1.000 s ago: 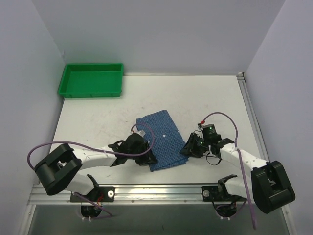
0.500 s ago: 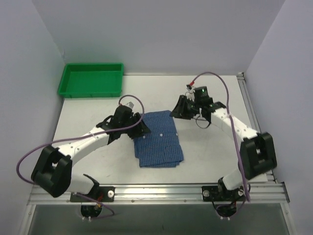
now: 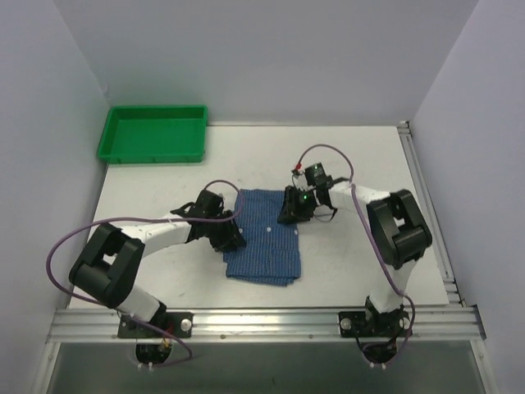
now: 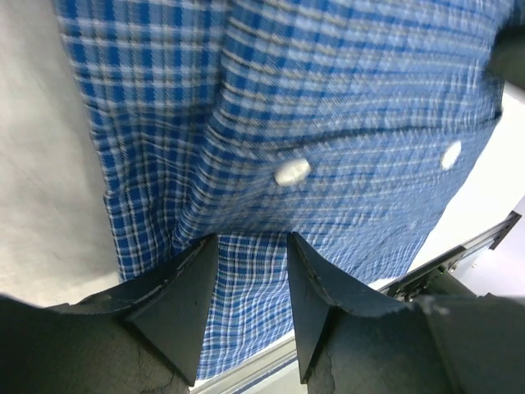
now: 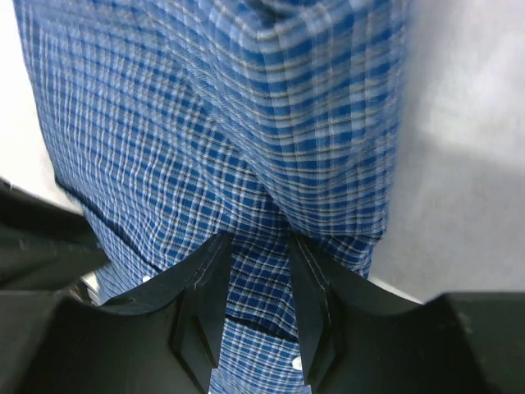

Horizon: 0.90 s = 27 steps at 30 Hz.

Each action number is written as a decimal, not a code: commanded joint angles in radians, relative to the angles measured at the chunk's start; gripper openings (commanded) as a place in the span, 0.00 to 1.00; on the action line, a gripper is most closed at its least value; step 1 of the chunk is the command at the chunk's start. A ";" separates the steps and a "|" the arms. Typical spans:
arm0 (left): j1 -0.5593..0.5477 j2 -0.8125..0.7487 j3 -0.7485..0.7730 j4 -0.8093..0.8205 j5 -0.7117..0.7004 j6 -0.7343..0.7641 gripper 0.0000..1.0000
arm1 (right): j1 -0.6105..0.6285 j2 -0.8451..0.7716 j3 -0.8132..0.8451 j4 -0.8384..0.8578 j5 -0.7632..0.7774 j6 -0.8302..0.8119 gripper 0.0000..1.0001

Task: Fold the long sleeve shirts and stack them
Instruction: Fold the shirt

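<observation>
At centre frame of the top view, the folded blue checked shirt (image 3: 267, 246) lies flat on the table (image 3: 164, 189), well apart from the green tray (image 3: 111, 139) at upper left. The left gripper (image 3: 235, 242) sits at the shirt's left edge; half a second earlier it was higher, at the upper left corner. The right gripper (image 3: 287, 215) now rests over the shirt's upper right part, having moved in from beyond that corner. Both wrist views show parted fingers with cloth across the gap. Whether either one clamps the cloth cannot be told.
</observation>
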<state>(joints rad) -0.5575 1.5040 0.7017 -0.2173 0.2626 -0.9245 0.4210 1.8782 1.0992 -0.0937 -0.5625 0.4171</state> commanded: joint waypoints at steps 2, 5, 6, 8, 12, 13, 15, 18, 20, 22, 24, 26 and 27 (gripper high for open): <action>0.097 0.119 0.093 -0.091 -0.071 0.148 0.51 | 0.022 -0.118 -0.181 -0.081 0.054 0.035 0.36; 0.140 0.195 0.241 -0.138 -0.117 0.225 0.51 | 0.074 -0.214 -0.291 -0.066 0.101 0.132 0.36; 0.148 0.243 0.287 -0.158 -0.128 0.243 0.51 | 0.126 -0.235 -0.309 -0.054 0.102 0.164 0.36; 0.168 0.289 0.434 -0.174 -0.129 0.298 0.52 | 0.180 -0.290 -0.341 0.000 0.104 0.254 0.36; 0.179 0.312 0.605 -0.197 -0.115 0.348 0.57 | 0.239 -0.352 -0.340 0.080 0.121 0.324 0.36; 0.177 0.291 0.614 -0.200 -0.118 0.352 0.60 | 0.223 -0.391 -0.334 0.074 0.131 0.319 0.36; 0.176 0.201 0.578 -0.200 -0.132 0.346 0.64 | 0.200 -0.436 -0.326 0.069 0.142 0.299 0.36; 0.174 0.028 0.469 -0.201 -0.169 0.311 0.82 | 0.136 -0.514 -0.337 0.066 0.113 0.273 0.37; 0.160 -0.068 0.313 -0.202 -0.204 0.257 0.93 | 0.081 -0.550 -0.349 0.063 0.079 0.246 0.37; 0.139 -0.192 0.149 -0.198 -0.211 0.189 0.94 | 0.050 -0.560 -0.378 0.063 0.067 0.220 0.37; 0.120 -0.279 0.049 -0.173 -0.189 0.144 0.94 | 0.012 -0.553 -0.418 0.074 0.044 0.207 0.37; 0.093 -0.320 -0.072 -0.156 -0.174 0.083 0.89 | -0.002 -0.536 -0.447 0.086 0.030 0.200 0.36; 0.081 -0.344 -0.105 -0.124 -0.174 0.052 0.84 | -0.014 -0.530 -0.461 0.121 0.026 0.198 0.36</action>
<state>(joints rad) -0.4503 1.1778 0.6914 -0.3668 0.0868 -0.7647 0.4213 1.3270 0.6823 0.0132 -0.4938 0.6472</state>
